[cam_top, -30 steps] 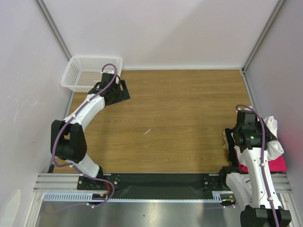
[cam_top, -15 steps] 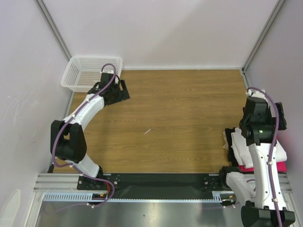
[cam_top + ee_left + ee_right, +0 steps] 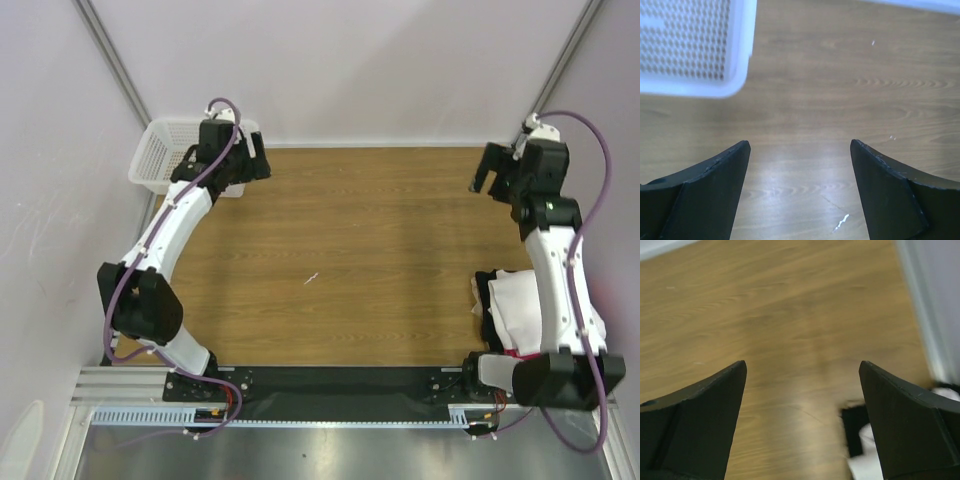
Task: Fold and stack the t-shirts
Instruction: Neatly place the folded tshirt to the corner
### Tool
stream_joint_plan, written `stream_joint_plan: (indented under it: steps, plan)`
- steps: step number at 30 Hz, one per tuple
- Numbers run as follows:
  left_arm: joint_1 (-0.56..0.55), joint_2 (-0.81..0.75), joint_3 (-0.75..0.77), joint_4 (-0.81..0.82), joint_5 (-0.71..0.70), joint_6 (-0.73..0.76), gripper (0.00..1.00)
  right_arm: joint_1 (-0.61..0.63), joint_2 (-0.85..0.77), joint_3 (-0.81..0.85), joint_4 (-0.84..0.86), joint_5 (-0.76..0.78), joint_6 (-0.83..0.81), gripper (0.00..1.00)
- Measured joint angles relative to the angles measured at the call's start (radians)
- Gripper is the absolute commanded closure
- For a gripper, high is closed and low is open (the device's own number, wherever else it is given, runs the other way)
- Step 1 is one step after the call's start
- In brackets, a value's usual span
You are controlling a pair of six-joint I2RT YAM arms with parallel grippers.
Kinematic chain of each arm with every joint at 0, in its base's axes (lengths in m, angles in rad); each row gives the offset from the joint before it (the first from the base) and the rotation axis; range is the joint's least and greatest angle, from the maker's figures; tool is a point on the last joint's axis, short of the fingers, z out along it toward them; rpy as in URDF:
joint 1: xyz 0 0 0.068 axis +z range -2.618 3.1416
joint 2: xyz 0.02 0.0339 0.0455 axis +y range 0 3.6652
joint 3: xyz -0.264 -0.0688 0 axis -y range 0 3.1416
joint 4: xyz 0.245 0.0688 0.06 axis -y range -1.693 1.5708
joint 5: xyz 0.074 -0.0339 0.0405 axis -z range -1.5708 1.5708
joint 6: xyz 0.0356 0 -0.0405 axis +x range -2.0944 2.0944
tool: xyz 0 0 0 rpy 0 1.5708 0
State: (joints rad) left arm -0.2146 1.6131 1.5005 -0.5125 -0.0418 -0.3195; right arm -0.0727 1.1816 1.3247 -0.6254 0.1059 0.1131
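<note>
The t-shirts lie stacked at the near right edge of the table. The white one (image 3: 515, 305) is on top, a black one (image 3: 486, 293) shows at its left edge, and a sliver of the pink one (image 3: 512, 353) shows underneath. My right gripper (image 3: 493, 172) (image 3: 802, 363) hovers open over bare wood near the far right corner, well away from the stack, holding nothing. In the right wrist view the black (image 3: 852, 430) and white (image 3: 866, 466) cloth sit at the lower right. My left gripper (image 3: 243, 165) (image 3: 799, 142) is open and empty over the wood beside the basket.
A white mesh basket (image 3: 160, 155) (image 3: 690, 45) stands at the far left corner, just beside the left gripper. White walls close the table at the back and sides. A small white scuff (image 3: 311, 278) marks the wooden table top.
The right gripper opened, let go of the white shirt and swung up from the stack to the far right corner. The left arm moved back toward the basket.
</note>
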Motion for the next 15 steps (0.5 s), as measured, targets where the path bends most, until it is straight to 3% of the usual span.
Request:
stream_joint_plan:
  steps: [8,10,15]
  plan:
    - [0.000,-0.013,0.227,-0.017,-0.042,0.129,0.08,-0.002,0.309,0.335,0.152,-0.203,0.106,0.00]
    - [0.001,-0.038,0.249,0.006,-0.064,0.157,0.00,-0.002,0.335,0.365,0.198,-0.227,0.120,0.00]
    - [0.001,-0.148,0.196,0.068,-0.098,0.191,0.00,0.006,0.338,0.308,0.356,-0.269,0.171,0.00]
